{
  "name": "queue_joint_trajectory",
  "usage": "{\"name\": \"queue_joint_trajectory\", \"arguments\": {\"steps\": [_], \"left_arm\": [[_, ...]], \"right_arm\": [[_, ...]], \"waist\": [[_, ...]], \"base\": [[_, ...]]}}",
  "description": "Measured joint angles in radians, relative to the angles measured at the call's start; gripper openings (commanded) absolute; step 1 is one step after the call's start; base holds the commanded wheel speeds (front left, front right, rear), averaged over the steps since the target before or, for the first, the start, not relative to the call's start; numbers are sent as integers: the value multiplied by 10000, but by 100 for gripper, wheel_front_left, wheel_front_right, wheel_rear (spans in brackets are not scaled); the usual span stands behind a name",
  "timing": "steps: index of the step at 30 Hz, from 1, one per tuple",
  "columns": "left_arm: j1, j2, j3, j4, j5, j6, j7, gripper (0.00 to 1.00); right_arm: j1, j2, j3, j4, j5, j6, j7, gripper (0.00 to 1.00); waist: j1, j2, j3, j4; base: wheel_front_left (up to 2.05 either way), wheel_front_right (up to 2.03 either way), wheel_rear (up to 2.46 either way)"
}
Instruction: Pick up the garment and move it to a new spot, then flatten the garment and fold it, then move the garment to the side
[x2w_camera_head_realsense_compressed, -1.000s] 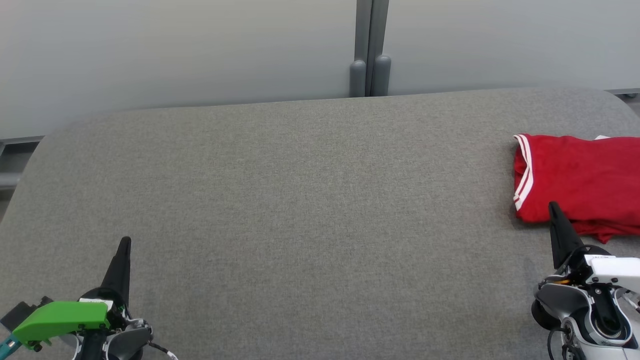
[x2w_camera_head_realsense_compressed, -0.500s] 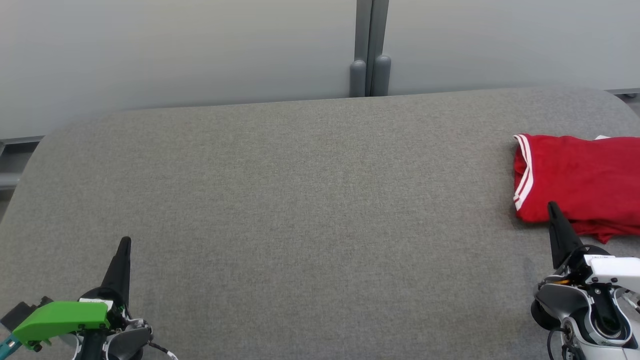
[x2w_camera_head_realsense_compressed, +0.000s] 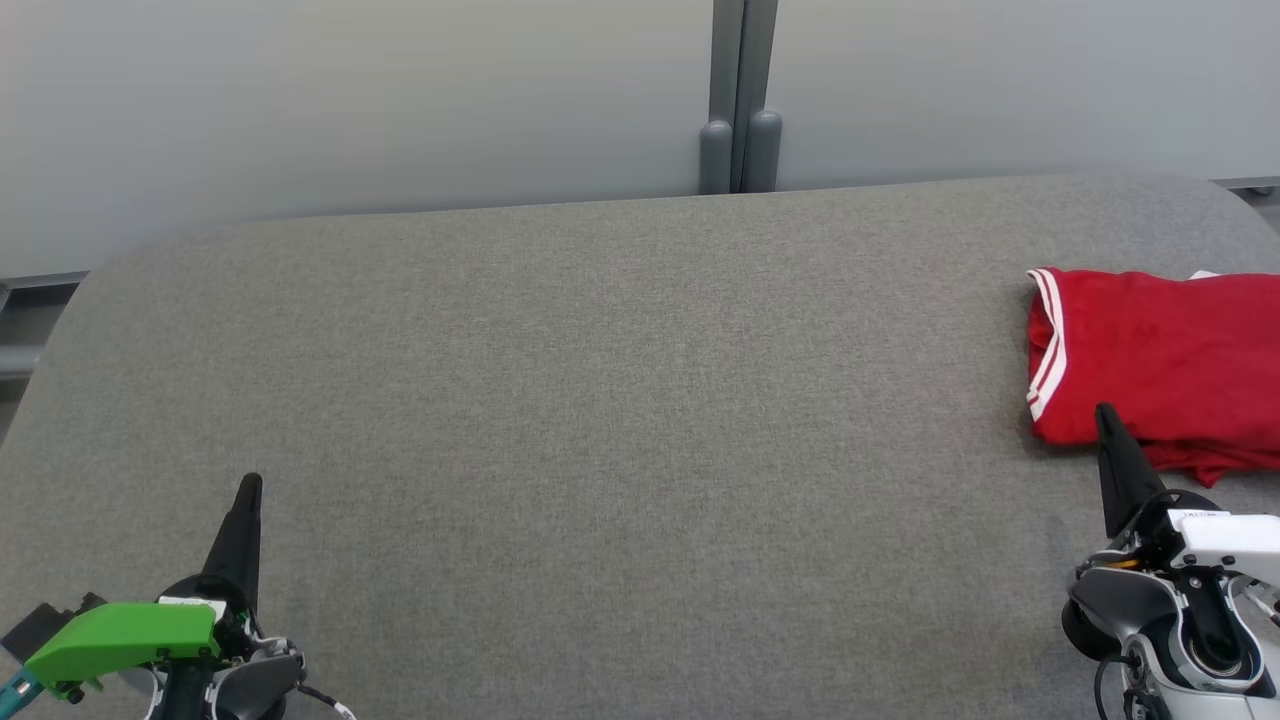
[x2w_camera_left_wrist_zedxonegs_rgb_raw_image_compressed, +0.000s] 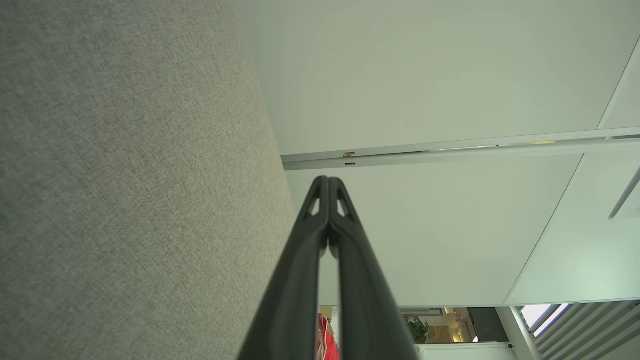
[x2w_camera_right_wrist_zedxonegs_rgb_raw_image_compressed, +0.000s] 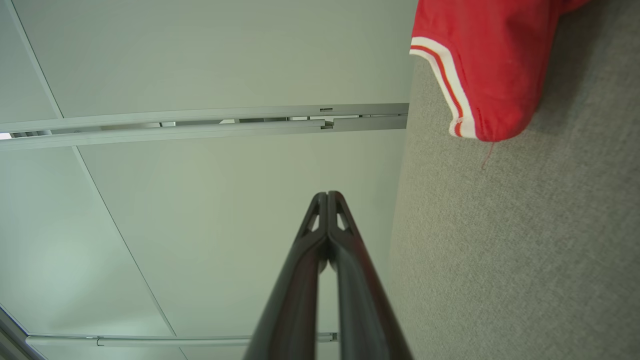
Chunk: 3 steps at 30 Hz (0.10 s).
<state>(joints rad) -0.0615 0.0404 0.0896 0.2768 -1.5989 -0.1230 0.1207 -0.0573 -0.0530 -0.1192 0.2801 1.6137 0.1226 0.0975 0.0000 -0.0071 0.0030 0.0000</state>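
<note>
Garment, red cloth with white-striped trim: lies in a compact folded bundle at the far right of the grey fabric-covered table, partly cut off by the head view's edge. Left hand, lower left: two long dark fingers pressed together, gripping nothing, well apart from the garment. Right hand, lower right: fingers pressed together, gripping nothing, tip just beside the garment's near edge; cannot tell if they touch.
</note>
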Motion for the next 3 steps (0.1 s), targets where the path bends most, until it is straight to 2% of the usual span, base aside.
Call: {"name": "queue_joint_trajectory", "arguments": {"steps": [3], "left_arm": [[0,0,0,0,0,0,0,0]], "right_arm": [[0,2,0,0,0,0,0,0]], "waist": [[0,0,0,0]], "base": [[0,0,0]]}}
